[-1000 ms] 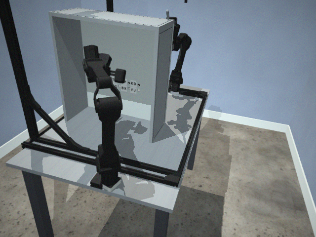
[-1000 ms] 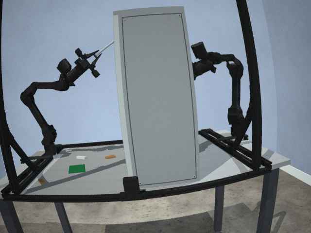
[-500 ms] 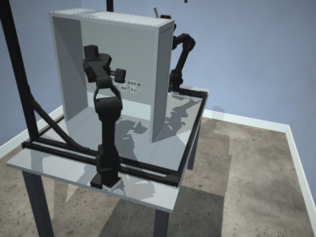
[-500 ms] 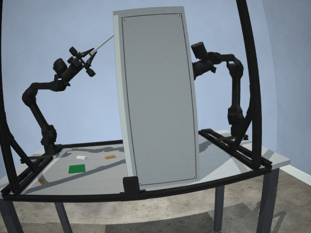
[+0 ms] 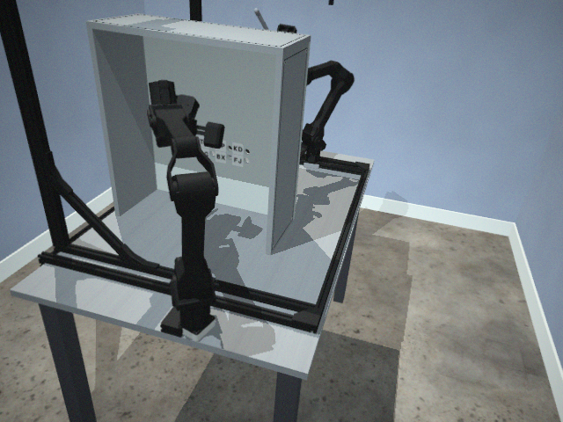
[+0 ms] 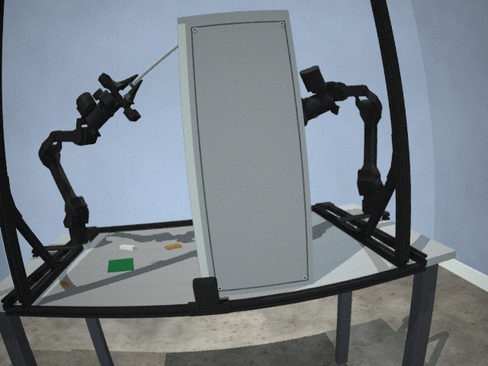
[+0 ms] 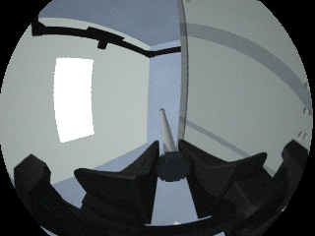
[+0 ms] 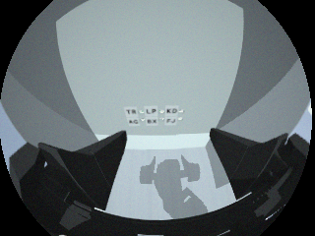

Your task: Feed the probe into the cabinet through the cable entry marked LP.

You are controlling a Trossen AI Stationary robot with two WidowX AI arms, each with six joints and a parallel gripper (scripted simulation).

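Note:
My left gripper (image 6: 133, 85) (image 7: 168, 144) is shut on the base of the probe (image 6: 157, 62) (image 7: 166, 129), a thin grey-white rod. It holds the rod high behind the grey cabinet (image 5: 236, 76) (image 6: 248, 157) (image 7: 241, 74), near the top edge, with the rod slanting up toward it. The probe's tip (image 5: 259, 17) shows above the cabinet's top. My right gripper (image 8: 169, 134) is open and empty. It hangs in the cabinet's open front, facing the back wall. The LP label (image 8: 151, 112) sits there in the middle of the upper row of small labels. In the top view the right arm (image 5: 175, 120) hides LP.
Labels KD (image 5: 237, 148), FJ (image 5: 237, 159) and BX (image 5: 220, 156) show on the back wall. Behind the cabinet a green patch (image 6: 120, 264), a white block (image 6: 126, 247) and two orange blocks (image 6: 173, 246) (image 6: 65, 284) lie on the table. Black frame rails (image 6: 370, 236) run along the table edges.

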